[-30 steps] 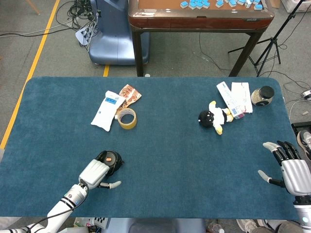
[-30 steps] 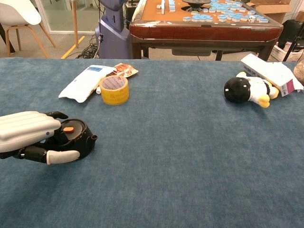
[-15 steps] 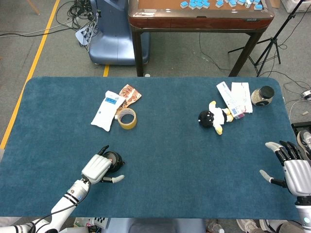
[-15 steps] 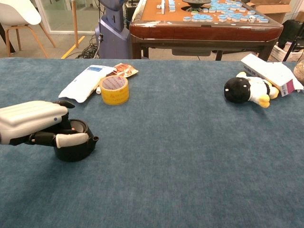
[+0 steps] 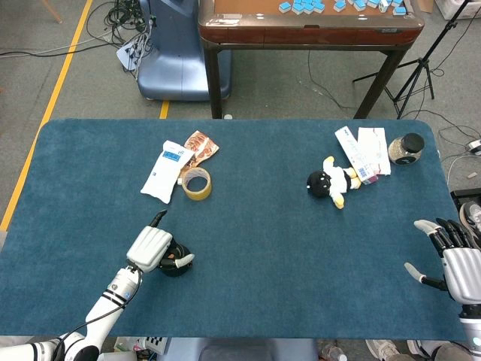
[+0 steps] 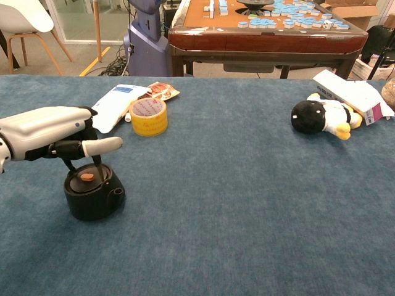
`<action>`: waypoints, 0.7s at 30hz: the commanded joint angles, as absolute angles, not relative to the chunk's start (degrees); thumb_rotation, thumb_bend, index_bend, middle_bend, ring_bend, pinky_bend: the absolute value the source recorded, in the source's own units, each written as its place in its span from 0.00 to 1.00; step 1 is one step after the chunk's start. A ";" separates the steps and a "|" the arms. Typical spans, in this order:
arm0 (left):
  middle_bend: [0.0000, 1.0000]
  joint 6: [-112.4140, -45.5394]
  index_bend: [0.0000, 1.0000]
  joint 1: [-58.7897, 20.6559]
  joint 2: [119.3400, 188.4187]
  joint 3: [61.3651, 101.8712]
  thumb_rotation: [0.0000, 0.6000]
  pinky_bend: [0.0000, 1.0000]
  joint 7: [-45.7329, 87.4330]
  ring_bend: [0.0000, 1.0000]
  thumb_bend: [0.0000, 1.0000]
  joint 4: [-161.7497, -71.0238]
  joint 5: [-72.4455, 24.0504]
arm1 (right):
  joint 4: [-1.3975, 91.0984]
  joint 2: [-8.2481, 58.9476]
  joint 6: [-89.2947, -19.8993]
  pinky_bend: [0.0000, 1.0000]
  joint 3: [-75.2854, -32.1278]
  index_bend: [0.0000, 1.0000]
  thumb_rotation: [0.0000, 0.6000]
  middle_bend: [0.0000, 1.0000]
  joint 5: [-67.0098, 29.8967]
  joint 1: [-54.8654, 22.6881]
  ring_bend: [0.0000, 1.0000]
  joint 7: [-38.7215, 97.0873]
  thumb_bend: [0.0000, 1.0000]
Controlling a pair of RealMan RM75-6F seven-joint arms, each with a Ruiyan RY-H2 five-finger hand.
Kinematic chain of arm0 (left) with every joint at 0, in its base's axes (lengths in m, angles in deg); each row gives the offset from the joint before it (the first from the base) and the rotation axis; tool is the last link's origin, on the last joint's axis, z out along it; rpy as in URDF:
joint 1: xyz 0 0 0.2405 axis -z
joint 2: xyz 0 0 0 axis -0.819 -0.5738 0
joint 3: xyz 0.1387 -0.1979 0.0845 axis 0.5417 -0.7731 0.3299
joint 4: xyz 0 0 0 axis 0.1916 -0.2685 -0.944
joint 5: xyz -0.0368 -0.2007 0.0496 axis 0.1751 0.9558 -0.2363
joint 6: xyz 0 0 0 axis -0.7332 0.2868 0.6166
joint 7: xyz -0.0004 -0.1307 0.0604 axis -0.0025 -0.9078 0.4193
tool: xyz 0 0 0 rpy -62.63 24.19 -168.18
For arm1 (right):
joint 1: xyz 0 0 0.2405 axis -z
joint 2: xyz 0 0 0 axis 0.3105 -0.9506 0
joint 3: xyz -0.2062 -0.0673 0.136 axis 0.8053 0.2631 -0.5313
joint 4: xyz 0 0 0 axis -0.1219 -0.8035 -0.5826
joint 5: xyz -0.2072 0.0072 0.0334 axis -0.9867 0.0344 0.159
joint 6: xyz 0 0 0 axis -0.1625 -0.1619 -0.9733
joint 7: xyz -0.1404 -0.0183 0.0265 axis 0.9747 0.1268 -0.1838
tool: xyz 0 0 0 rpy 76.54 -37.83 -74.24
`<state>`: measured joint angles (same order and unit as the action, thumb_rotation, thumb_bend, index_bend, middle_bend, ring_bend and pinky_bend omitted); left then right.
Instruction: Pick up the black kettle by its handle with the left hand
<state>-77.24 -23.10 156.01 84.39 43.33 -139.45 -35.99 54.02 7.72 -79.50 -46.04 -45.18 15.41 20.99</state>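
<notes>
The black kettle stands upright near the table's front left, with a small orange knob on its lid. Its thin wire handle rises into my left hand, whose fingers are curled around the top of the handle. In the head view the left hand covers most of the kettle. I cannot tell whether the kettle's base touches the cloth. My right hand hovers open at the table's right edge, fingers spread, holding nothing.
A yellow tape roll, a white packet and a snack wrapper lie behind the kettle. A black plush toy, flat boxes and a jar sit at the far right. A mahjong table stands beyond.
My left hand has risen with the handle in its fingers, and the kettle now stands upright beneath it instead of being covered. The right hand drifted slightly toward the table's edge.
</notes>
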 commanded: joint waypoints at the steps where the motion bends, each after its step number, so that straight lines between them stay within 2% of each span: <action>1: 1.00 -77.77 1.00 -23.46 155.60 84.09 0.00 0.00 43.76 0.94 0.11 -140.06 -34.86 | 53.84 7.82 -79.46 0.09 -46.03 0.20 1.00 0.23 -45.22 15.40 0.12 20.82 0.19; 8: 1.00 -81.54 1.00 -25.22 155.35 82.67 0.01 0.00 42.53 0.97 0.11 -140.99 -33.03 | 53.70 7.90 -79.56 0.09 -46.04 0.20 1.00 0.23 -45.36 15.45 0.12 20.70 0.19; 12: 1.00 -83.55 1.00 -26.00 155.17 82.11 0.12 0.00 42.54 0.98 0.16 -140.74 -32.74 | 53.82 7.91 -79.49 0.09 -46.07 0.20 1.00 0.23 -45.42 15.39 0.12 20.91 0.19; 17: 1.00 -85.32 1.00 -26.85 154.77 81.32 0.20 0.00 42.11 0.98 0.20 -140.69 -31.99 | 53.98 7.87 -79.38 0.09 -46.08 0.20 1.00 0.23 -45.51 15.30 0.12 21.12 0.19; 21: 1.00 -86.47 1.00 -27.38 154.64 80.86 0.31 0.01 41.77 0.98 0.23 -140.47 -31.74 | 54.12 7.82 -79.24 0.09 -46.14 0.20 1.00 0.23 -45.49 15.20 0.12 21.22 0.19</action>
<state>-86.39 -27.29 154.69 80.94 41.85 -140.52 -31.81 54.12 7.82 -79.24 -46.14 -45.49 15.20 21.22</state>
